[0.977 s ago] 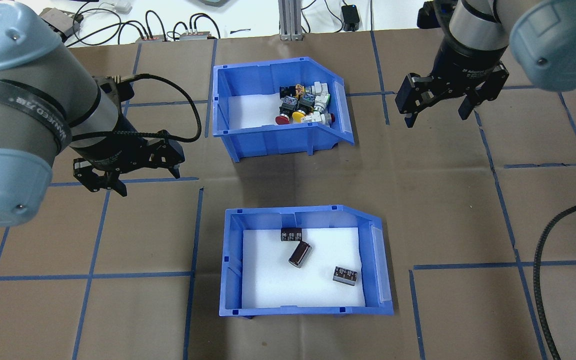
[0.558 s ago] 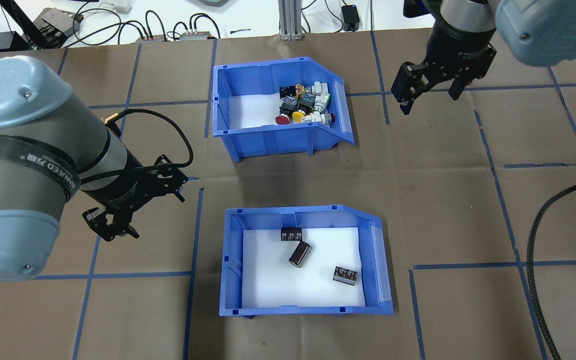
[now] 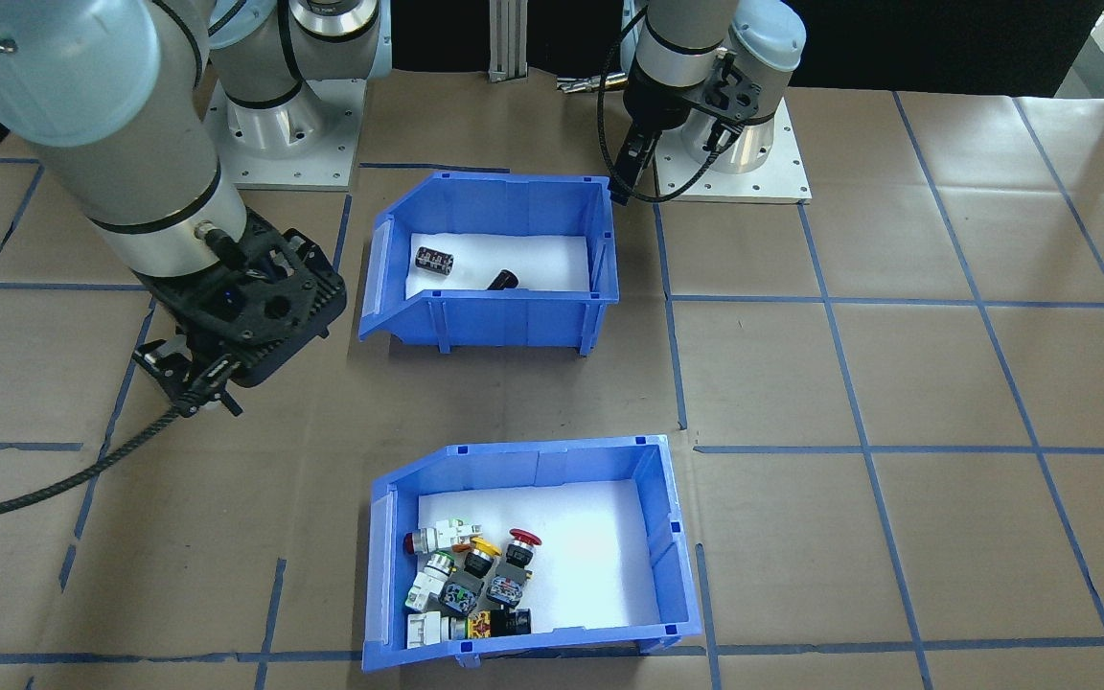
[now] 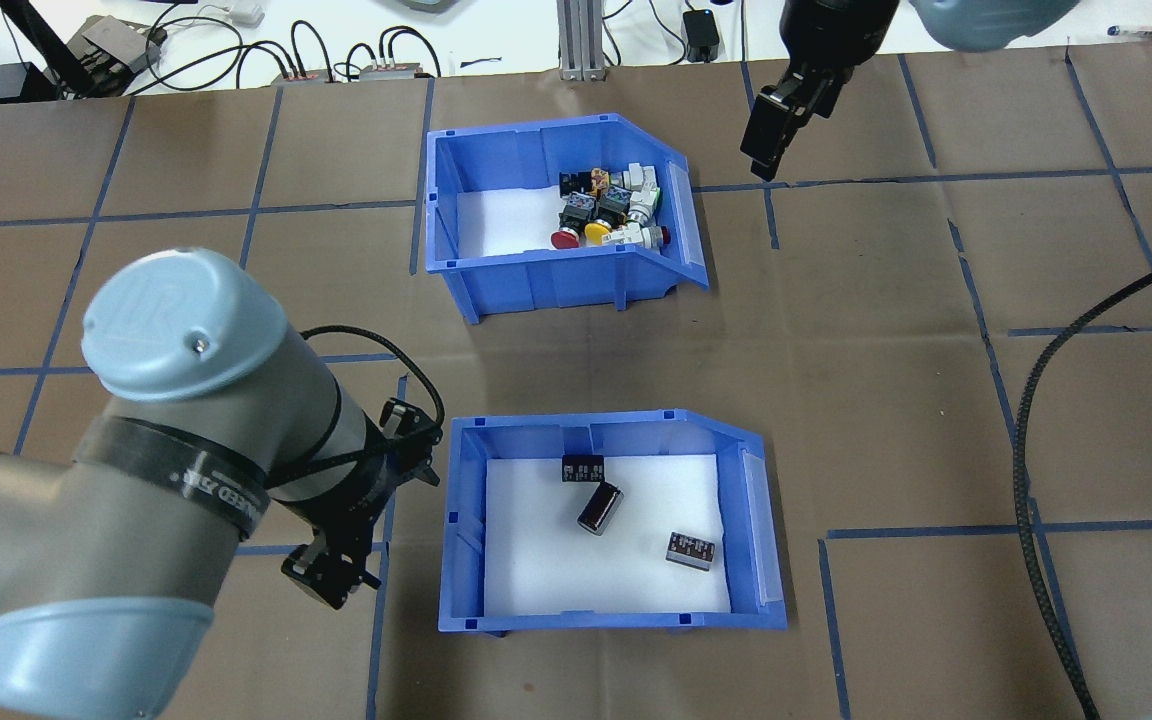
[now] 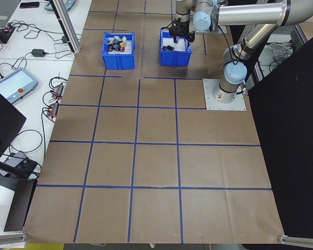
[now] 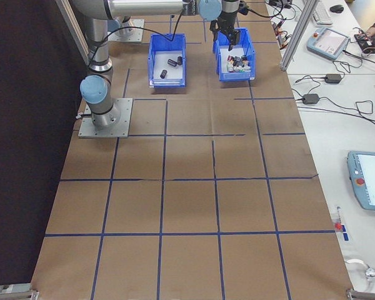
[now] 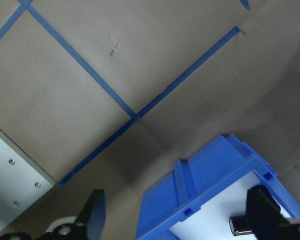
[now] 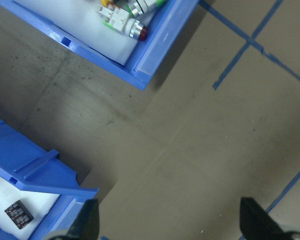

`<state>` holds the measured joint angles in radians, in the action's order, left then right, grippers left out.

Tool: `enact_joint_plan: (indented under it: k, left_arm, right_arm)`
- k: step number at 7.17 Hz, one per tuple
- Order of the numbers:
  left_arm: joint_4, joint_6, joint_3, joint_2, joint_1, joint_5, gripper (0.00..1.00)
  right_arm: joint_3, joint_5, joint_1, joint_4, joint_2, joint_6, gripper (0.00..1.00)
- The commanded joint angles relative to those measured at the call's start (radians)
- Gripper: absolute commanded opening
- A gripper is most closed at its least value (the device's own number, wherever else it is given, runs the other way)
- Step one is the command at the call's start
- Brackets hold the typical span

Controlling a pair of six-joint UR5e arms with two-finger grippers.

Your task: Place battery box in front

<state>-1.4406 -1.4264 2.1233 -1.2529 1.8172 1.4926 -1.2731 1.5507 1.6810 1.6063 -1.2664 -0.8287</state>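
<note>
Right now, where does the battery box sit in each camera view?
Front-facing: battery box, upper centre.
Overhead: lower centre.
Exterior left: top, right-hand bin.
Exterior right: top, left-hand bin.
Left wrist: bottom right corner.
Right wrist: bottom left corner.
Shared landmark: the switch bin alongside.

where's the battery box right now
In the overhead view, the blue plastic battery box sits low centre, nearer the robot than the switch-filled blue bin, with the left tool beside its left wall.

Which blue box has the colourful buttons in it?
The switch bin, farther from the robot, holds red, yellow and white buttons. The battery box nearer the robot holds only small black items.
</note>
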Motion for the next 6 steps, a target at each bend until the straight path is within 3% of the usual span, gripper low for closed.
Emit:
enact_joint_plan:
  k: [1,2,3,4,6]
  left_arm:
    - [0.008,-0.362,0.046,0.020,0.156,-0.043,0.99]
    - [0.012,-0.503,0.050,0.012,0.228,-0.052,0.99]
    - [0.043,-0.575,0.072,0.010,0.259,-0.108,0.99]
    - [0.190,-0.629,0.140,0.010,0.267,-0.130,0.99]
    - [0.497,-0.666,0.283,0.010,0.269,-0.132,0.99]
  right_arm:
    - [0.120,0.000,0.107,0.037,0.118,-0.115,1.00]
    - [0.192,0.012,0.173,0.035,0.183,-0.125,1.00]
    - [0.257,0.017,0.234,0.031,0.246,-0.125,1.00]
    - [0.305,0.019,0.282,0.020,0.293,-0.127,1.00]
    - [0.313,0.020,0.325,0.029,0.337,-0.244,1.00]
